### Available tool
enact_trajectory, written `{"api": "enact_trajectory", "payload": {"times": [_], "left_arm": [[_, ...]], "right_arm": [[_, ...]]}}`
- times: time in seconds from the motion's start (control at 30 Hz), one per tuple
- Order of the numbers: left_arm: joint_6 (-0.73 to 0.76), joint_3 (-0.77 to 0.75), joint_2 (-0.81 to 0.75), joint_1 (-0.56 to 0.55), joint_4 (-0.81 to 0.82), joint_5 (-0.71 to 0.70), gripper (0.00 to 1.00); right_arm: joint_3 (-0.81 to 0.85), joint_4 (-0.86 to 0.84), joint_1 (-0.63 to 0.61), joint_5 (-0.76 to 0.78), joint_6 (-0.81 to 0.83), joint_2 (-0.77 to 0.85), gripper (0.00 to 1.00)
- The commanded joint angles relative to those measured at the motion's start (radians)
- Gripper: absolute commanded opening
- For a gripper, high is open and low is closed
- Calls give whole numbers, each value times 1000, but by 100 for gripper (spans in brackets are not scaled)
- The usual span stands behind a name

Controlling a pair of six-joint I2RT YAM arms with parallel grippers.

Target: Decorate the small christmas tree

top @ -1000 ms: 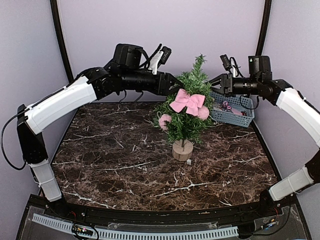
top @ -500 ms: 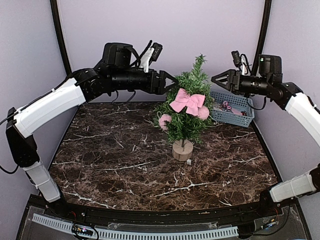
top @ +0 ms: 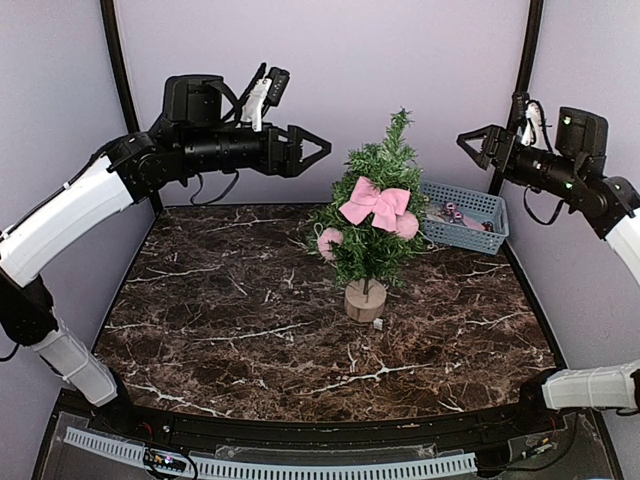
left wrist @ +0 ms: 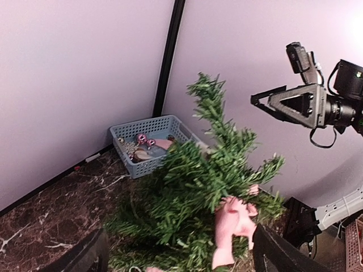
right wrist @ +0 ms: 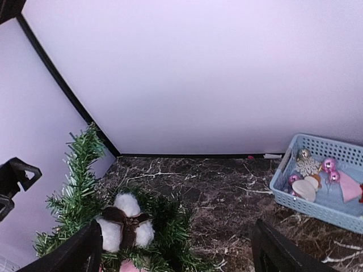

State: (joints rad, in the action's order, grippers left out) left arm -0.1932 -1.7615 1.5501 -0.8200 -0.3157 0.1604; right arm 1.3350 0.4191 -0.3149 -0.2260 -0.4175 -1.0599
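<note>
The small christmas tree point(top: 372, 235) stands upright mid-table on its wooden disc base point(top: 365, 301). It carries a pink bow point(top: 377, 203) in front and a pink ball point(top: 330, 241) on its left side. My left gripper point(top: 318, 152) hovers open and empty in the air to the left of the treetop, apart from it. My right gripper point(top: 470, 143) hovers open and empty to the right. In the left wrist view the tree point(left wrist: 195, 198) and bow point(left wrist: 233, 224) lie between my spread fingers point(left wrist: 85, 258). The right wrist view shows a white and brown cotton ornament point(right wrist: 125, 226) on the tree point(right wrist: 82, 181).
A blue basket point(top: 478, 237) with pink baubles and other ornaments sits at the back right corner, also seen as the basket point(left wrist: 127, 153) and the basket point(right wrist: 283, 184) in the wrist views. Lilac walls with black corner posts close the back. The table point(top: 250, 320) is dark marble.
Both arms have pulled back from the tree, the left one to the left and the right one to the right and upward. Both grippers have opened wide.
</note>
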Motion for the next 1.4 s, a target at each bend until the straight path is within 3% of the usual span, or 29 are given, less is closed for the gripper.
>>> {"api": "enact_trajectory", "payload": {"times": [0.0,0.17,0.3,0.57,0.83,1.03,1.37], "left_arm": [[27,134,-66,109,-41,18,91],[92,417,-188,275,92,52,92],[68,716,-273,518,252,117,92],[-26,1161,-457,808,690,91,91],[80,1466,-482,817,1094,-222,92],[142,1514,-340,817,1221,-313,94],[131,1512,-290,817,1239,-289,96]], "right_arm": [[-64,-20,8,168,19,27,98],[-208,-116,62,220,23,56,99],[-336,-187,141,257,37,92,99],[-675,-480,263,358,79,246,99],[-1007,-955,274,540,175,209,99],[-1154,-1225,275,589,212,116,99],[-1168,-1255,274,583,223,82,99]]}}
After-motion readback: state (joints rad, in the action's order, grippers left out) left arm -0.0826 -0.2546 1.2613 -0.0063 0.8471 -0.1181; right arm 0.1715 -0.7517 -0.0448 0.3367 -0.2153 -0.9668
